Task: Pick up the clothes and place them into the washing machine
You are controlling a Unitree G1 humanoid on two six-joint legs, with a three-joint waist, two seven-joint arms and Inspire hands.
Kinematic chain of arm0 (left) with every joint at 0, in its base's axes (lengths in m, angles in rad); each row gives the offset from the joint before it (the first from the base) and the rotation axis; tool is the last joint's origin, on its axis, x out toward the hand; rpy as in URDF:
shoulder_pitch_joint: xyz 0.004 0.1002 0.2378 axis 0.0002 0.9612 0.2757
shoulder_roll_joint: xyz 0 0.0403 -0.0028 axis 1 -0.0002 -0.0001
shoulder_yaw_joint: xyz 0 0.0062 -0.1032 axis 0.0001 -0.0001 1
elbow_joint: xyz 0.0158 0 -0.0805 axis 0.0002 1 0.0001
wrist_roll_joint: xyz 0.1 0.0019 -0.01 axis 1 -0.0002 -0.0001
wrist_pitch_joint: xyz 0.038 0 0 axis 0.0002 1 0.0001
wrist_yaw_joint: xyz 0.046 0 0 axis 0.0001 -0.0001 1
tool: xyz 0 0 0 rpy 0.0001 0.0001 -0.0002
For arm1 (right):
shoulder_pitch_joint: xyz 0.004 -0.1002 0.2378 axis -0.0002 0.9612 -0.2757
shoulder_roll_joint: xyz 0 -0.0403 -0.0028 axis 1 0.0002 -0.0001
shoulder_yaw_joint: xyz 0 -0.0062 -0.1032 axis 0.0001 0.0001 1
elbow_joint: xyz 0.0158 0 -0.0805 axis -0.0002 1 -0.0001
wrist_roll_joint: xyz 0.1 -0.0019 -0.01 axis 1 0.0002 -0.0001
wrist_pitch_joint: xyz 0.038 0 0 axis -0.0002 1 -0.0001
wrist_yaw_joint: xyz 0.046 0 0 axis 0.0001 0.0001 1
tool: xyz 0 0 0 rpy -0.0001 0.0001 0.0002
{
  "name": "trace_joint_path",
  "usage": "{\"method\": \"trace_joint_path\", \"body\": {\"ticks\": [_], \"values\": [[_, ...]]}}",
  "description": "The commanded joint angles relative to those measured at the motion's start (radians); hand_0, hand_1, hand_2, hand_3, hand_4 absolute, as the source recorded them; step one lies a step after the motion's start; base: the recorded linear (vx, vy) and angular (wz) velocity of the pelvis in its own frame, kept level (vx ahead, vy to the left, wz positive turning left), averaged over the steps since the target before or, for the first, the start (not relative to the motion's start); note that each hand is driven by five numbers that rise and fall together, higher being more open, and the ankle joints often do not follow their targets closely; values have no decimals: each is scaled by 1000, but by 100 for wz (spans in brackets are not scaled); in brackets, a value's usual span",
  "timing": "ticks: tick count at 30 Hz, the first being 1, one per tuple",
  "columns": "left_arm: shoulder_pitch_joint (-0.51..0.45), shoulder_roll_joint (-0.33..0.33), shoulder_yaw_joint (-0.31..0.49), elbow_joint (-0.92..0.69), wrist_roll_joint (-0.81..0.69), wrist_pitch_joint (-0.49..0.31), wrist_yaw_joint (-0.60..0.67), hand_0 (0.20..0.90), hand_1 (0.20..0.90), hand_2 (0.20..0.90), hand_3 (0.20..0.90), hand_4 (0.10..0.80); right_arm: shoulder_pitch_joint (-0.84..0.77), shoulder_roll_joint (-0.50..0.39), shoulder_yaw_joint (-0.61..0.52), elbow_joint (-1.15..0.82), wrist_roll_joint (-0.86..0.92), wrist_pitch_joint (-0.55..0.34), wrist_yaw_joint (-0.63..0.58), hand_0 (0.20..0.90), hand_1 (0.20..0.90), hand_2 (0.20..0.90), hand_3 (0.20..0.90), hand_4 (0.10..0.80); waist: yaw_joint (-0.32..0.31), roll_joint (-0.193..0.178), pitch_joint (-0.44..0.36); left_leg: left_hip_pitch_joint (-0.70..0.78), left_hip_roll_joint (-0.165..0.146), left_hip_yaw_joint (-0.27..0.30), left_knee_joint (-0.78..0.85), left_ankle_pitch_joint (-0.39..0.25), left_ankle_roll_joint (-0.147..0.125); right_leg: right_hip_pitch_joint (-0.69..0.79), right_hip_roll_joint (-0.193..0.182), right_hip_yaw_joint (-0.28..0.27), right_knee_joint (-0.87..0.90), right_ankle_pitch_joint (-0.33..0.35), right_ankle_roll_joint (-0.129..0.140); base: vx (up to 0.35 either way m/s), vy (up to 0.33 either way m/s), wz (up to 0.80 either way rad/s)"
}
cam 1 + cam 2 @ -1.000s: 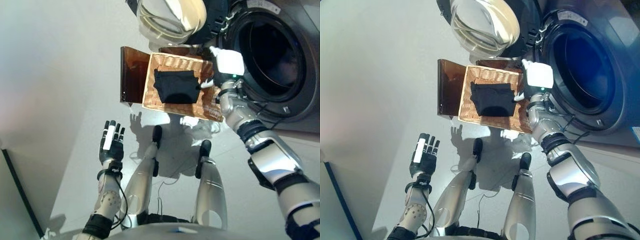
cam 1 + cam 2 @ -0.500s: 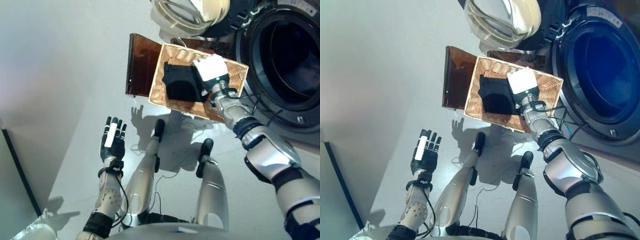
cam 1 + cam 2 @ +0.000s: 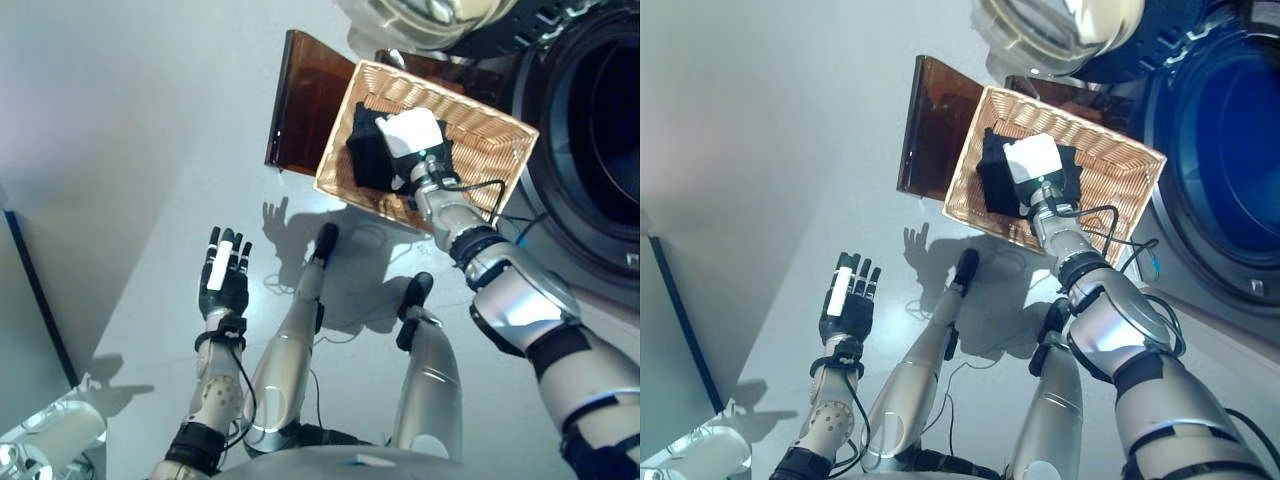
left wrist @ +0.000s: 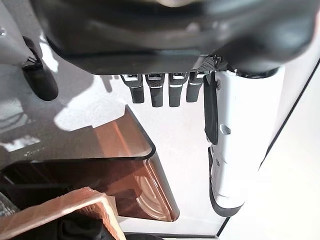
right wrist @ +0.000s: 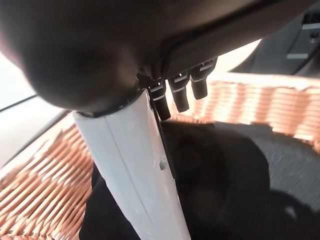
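Observation:
A black garment [image 3: 366, 158] lies in the shallow wicker basket [image 3: 485, 150], which rests on a low dark brown box [image 3: 305, 100] beside the washing machine [image 3: 600, 120]. My right hand [image 3: 410, 135] is over the garment with its white-covered back on top. In the right wrist view its fingers [image 5: 180, 95] are straight and reach out above the black cloth [image 5: 235, 170]; they hold nothing. My left hand [image 3: 225, 280] hangs open over the floor, well away from the basket; its straight fingers [image 4: 160, 92] show in the left wrist view.
The machine's round glass door [image 3: 430, 15] stands open above the basket, and the dark drum opening [image 3: 1230, 140] is to the basket's right. A silver object [image 3: 45, 440] sits at the lower left on the pale floor [image 3: 150, 150].
My right hand has moved from the basket's rim by the machine to over the black garment. The camera has shifted. The left hand has moved a little.

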Motion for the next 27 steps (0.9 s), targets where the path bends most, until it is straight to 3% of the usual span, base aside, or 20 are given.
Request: {"method": "trace_joint_path", "body": {"ticks": [1, 17, 18, 19, 20, 27], "values": [[-13, 65, 0, -130, 49, -89, -2, 900, 900, 900, 900, 800, -118, -29, 21, 12, 46, 7, -49, 900, 900, 900, 900, 800, 36, 32, -14, -90, -17, 36, 67, -68, -41, 10, -49, 27, -194, 123, 24, -24, 29, 14], [-15, 71, -30, -174, 45, -95, -3, 900, 900, 900, 900, 800, -203, -139, 20, 89, 164, 1, -59, 900, 900, 900, 900, 800, 64, 72, -14, -240, -51, -1, 78, -43, -37, -137, -66, 17, -143, 113, 24, -31, 32, 8], [-16, 71, -32, -173, 45, -95, -3, 900, 900, 900, 900, 800, -214, -141, 22, 95, 172, 1, -57, 790, 790, 790, 790, 722, 64, 72, -14, -243, -51, -2, 79, -42, -37, -142, -66, 19, -143, 114, 24, -36, 41, 3], [-16, 71, -33, -173, 45, -94, -2, 900, 900, 900, 900, 800, -219, -146, 22, 97, 178, 3, -60, 337, 337, 337, 337, 398, 63, 71, -14, -245, -51, 0, 79, -42, -36, -145, -65, 22, -144, 116, 24, -34, 48, 1], [-18, 71, -32, -173, 46, -93, -1, 900, 900, 900, 900, 800, -224, -150, 24, 96, 181, 6, -66, 200, 200, 200, 200, 300, 63, 70, -14, -246, -52, 3, 79, -42, -36, -148, -64, 24, -145, 118, 24, -22, 32, -1], [-20, 75, -28, -149, 55, -94, 6, 900, 900, 900, 900, 800, -232, -161, 26, 83, 202, 10, -78, 200, 200, 200, 200, 300, 57, 65, -14, -240, -51, 6, 90, -43, -34, -144, -61, 34, -144, 121, 23, -9, 10, 0]]}}
